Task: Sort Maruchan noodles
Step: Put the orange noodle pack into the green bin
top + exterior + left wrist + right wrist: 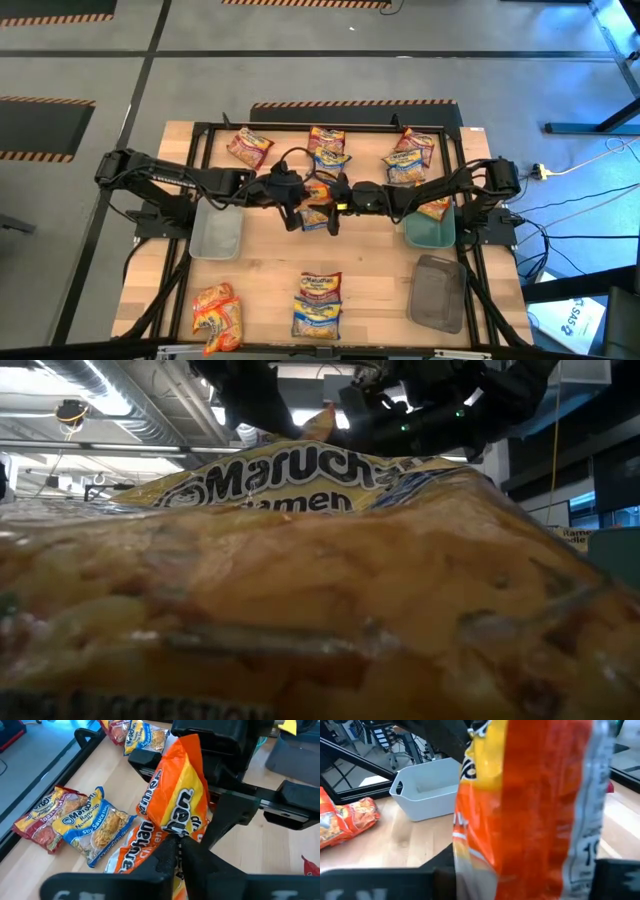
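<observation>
I have both arms drawn in over the middle of the table [270, 255], and my left end effector [176, 851] is pinched closed on the lower edge of an orange packet [177, 795], which stands upright above the wood. My right end effector [345, 197] meets the same packet from the other side; in my right wrist view the orange and yellow wrapper fills the space between my fingers, but I cannot tell whether they are clamped on it.

The lettering on the held packet runs sideways and only fragments read. Beside it a blue-and-yellow packet [95, 822] reads "Maruchan Ramen", "Soy Sauce", overlapping a maroon-and-yellow packet [42, 817]. In the low view a near packet [300, 620] blocks almost everything, with "Maruch" and "amen" legible behind it.

Loose packets lie along the far edge and the near edge. A pale tray [216, 232] sits left of centre, a teal tray [430, 232] right, a grey tray [438, 292] nearer. Bare wood stays open between the trays.
</observation>
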`<action>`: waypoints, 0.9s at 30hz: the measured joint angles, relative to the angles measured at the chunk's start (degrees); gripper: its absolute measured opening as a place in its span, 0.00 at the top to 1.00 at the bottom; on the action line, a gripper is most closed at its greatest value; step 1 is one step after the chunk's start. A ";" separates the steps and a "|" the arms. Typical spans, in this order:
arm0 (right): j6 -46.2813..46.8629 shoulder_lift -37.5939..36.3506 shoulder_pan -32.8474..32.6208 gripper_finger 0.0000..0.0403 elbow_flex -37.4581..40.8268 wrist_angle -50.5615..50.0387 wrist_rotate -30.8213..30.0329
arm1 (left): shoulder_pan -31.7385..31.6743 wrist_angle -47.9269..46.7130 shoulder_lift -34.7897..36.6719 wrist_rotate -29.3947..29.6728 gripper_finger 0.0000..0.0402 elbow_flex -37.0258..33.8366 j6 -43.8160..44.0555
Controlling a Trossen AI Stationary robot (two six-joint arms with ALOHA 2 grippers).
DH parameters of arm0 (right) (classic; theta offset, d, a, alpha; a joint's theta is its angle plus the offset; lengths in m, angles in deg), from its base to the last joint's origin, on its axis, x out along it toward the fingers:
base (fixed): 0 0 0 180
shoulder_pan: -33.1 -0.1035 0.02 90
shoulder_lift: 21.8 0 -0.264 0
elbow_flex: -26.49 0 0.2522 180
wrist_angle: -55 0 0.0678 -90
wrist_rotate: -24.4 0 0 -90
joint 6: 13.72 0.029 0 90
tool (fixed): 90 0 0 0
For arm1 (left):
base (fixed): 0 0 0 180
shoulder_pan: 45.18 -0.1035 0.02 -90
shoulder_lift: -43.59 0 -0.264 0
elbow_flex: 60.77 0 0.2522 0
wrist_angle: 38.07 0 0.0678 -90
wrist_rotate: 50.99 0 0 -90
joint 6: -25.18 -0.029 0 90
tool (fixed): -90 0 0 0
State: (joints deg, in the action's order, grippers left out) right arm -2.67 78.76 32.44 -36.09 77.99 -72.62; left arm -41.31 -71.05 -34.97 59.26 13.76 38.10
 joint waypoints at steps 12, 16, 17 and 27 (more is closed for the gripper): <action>-2.82 -0.04 -0.11 0.67 0.00 -2.71 0.54 | -0.23 0.59 3.40 -0.19 0.61 0.15 -2.99; -4.14 -0.04 -0.11 0.69 0.00 -3.38 1.39 | -0.22 -0.41 6.48 -0.28 0.49 0.17 -3.47; -4.37 -0.05 -0.11 0.69 0.00 -3.40 1.67 | -0.21 -1.00 7.39 -0.31 0.47 0.17 -3.90; -9.10 -10.37 -0.09 0.69 0.02 -15.13 1.76 | -0.23 -8.83 13.52 3.47 0.45 -2.09 -7.12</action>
State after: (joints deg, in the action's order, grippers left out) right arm -11.76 68.39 32.35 -36.07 62.87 -70.87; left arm -41.54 -79.88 -21.45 62.73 11.67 30.99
